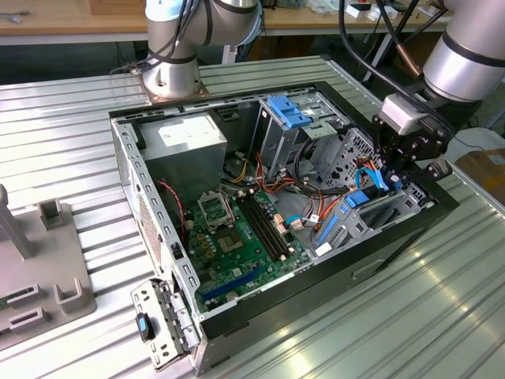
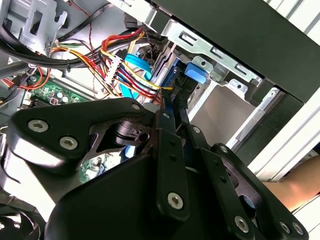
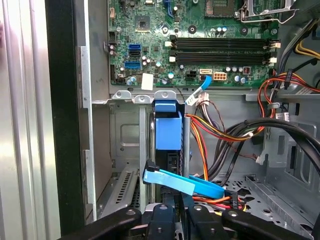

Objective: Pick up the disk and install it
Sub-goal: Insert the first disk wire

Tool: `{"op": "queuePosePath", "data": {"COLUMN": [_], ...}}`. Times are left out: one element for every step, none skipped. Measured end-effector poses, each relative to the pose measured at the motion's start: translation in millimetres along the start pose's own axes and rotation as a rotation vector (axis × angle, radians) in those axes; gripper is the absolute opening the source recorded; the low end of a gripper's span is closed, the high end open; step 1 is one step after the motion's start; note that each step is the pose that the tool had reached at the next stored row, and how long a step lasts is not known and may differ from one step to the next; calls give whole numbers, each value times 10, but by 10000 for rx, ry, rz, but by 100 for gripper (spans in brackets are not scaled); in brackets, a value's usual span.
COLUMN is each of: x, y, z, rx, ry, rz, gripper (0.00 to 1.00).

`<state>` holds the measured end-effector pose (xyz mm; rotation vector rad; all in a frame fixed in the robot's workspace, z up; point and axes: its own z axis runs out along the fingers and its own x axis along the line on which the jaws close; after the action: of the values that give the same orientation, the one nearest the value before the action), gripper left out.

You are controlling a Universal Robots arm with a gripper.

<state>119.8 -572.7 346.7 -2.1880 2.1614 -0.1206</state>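
Note:
The disk (image 1: 359, 197) stands on edge in the drive bay at the open computer case's corner nearest the exterior view's right. In the first wrist view its blue end tab (image 3: 167, 131) points toward the motherboard, and a dark body runs back toward the fingers. My gripper (image 1: 394, 180) reaches down into that bay from above. In the second wrist view the two black fingers (image 2: 170, 150) close in on the disk's thin blue-edged side, with the blue tab (image 2: 195, 72) beyond them. The gripper (image 2: 174, 112) (image 3: 179, 215) appears shut on the disk.
A flat blue cable (image 3: 185, 182) and red, yellow and orange wire bundles (image 3: 220, 135) crowd the bay. An upright metal cage with a blue latch (image 1: 288, 110) stands behind it. The motherboard (image 1: 237, 229) and power supply (image 1: 185, 142) lie further in. A grey fixture (image 1: 39, 268) sits on the table.

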Motion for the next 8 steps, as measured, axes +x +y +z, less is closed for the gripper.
{"op": "queuePosePath", "data": {"x": [4,7,8,8,8,10,18,21], "y": [0,0,0,0,0,0,0,0], "z": [1,1,3,3,3,4,4,6], "rx": [0,0,1,1,1,1,1,1], "ry": [-2,-2,-12,-58,-66,-67,-64,-64], "rz": [1,1,1,7,10,14,30,44], "gripper": [17,17,17,17,17,17,17,17]}}
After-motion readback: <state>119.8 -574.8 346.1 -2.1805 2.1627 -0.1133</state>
